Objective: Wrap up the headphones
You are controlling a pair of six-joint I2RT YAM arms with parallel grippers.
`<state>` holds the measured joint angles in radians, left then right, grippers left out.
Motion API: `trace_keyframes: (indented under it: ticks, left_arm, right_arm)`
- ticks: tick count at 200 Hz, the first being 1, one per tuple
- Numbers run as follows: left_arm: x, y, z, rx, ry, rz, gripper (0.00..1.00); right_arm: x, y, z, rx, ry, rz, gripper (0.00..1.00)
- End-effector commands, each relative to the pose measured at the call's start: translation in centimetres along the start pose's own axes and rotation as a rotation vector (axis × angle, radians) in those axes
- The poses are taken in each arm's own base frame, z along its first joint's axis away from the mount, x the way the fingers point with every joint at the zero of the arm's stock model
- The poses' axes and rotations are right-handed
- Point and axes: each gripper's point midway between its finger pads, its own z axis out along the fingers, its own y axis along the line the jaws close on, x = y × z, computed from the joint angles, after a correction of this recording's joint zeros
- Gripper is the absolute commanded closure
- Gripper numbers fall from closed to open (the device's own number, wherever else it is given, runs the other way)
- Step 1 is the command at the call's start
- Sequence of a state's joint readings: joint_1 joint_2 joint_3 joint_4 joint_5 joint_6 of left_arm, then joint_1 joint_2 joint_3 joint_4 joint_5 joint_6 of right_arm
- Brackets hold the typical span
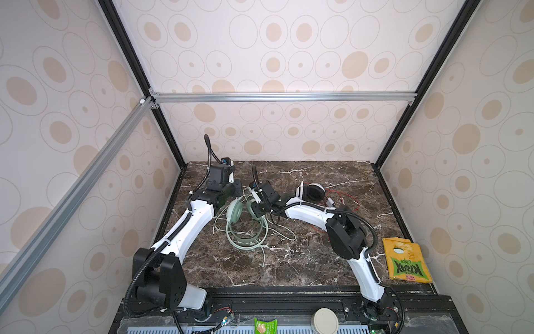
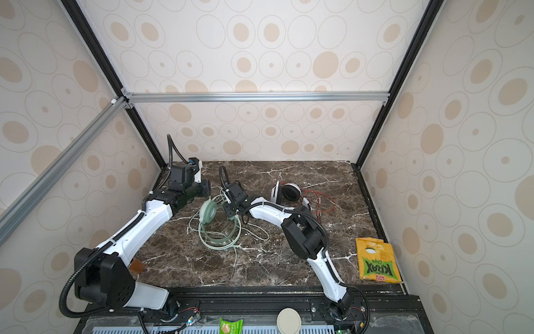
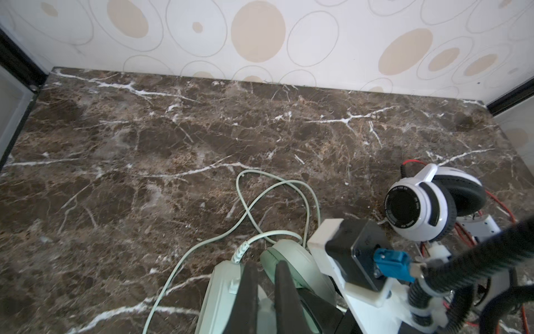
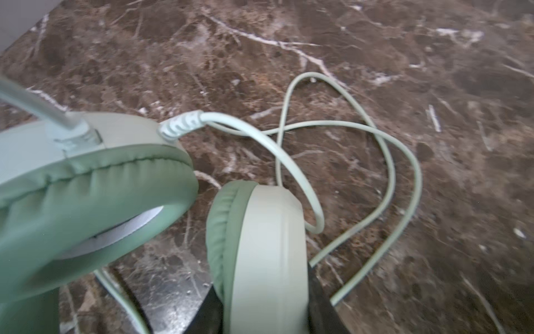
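Mint-green headphones, one earcup between the right jaws

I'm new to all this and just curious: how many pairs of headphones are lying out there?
2. The green headphones lie near the middle; the white headphones sit farther back, to the right. None seem hidden.

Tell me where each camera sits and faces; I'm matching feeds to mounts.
Both top views: high at the front, looking down toward the back wall; left arm, right arm, mint-green headset, white headset show.
Left wrist: on the left arm, facing the back wall; left gripper and right arm show.
Right wrist: on the right arm, facing down at the mint-green headset; right gripper clamps an earcup.
Shared: all four show the mint-green headset.
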<state>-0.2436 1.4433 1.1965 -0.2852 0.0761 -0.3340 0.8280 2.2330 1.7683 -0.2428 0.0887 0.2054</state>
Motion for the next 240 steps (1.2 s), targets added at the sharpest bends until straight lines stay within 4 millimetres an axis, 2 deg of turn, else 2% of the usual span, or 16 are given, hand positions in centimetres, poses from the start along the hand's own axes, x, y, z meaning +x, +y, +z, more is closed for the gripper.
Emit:
trace_keyframes:
  ticks: [1, 28, 42, 63, 82, 112, 137, 173, 179, 186, 202, 219, 240]
  left_arm:
    - [-2.9, -1.8, -0.8, 0.096, -0.098, -0.062, 1.00]
    - [0.4, -0.6, -0.2, 0.069, -0.065, -0.101, 1.00]
    - [2.7, 0.5, -0.2, 0.038, -0.047, -0.125, 1.00]
    - [5.0, 1.6, -0.7, 0.004, -0.040, -0.154, 1.00]
    - [6.2, 2.8, -1.2, -0.045, -0.042, -0.168, 1.00]
    - [7.1, 4.1, -1.5, -0.084, -0.037, -0.182, 0.89]
    - [6.1, 4.4, -1.7, -0.078, -0.053, -0.186, 0.87]
    - [2.5, 4.3, -2.3, -0.024, -0.147, -0.229, 0.87]
    - [2.0, 4.0, -2.5, -0.002, -0.164, -0.239, 0.81]
    - [1.5, 3.7, -2.6, 0.017, -0.182, -0.252, 0.70]
    - [0.3, 3.1, -3.4, 0.063, -0.225, -0.272, 0.57]
    - [-0.8, 2.8, -4.5, 0.080, -0.253, -0.273, 0.37]
    - [-1.8, 2.9, -5.3, 0.082, -0.244, -0.242, 0.27]
  right_arm:
    - [-1.7, -3.8, -2.1, 0.200, -0.079, 0.136, 0.70]
    - [-1.3, -6.1, -2.3, 0.288, -0.086, 0.189, 0.70]
    - [-1.1, -6.8, -2.2, 0.304, -0.083, 0.203, 0.71]
    - [-1.1, -7.2, -2.1, 0.305, -0.080, 0.210, 0.71]
    - [-1.1, -7.1, -2.1, 0.301, -0.081, 0.210, 0.71]
    - [-1.1, -7.1, -2.1, 0.297, -0.083, 0.210, 0.71]
    - [-1.1, -7.0, -2.3, 0.291, -0.086, 0.206, 0.71]
    - [-0.7, -6.9, -2.3, 0.279, -0.088, 0.209, 0.71]
    - [-0.7, -6.8, -2.4, 0.278, -0.088, 0.208, 0.71]
    - [-0.6, -6.9, -2.4, 0.276, -0.087, 0.209, 0.71]
    - [-0.4, -6.9, -2.3, 0.275, -0.083, 0.205, 0.71]
    - [-0.3, -6.9, -2.4, 0.273, -0.082, 0.200, 0.70]
    - [-0.3, -6.7, -2.4, 0.260, -0.083, 0.200, 0.68]
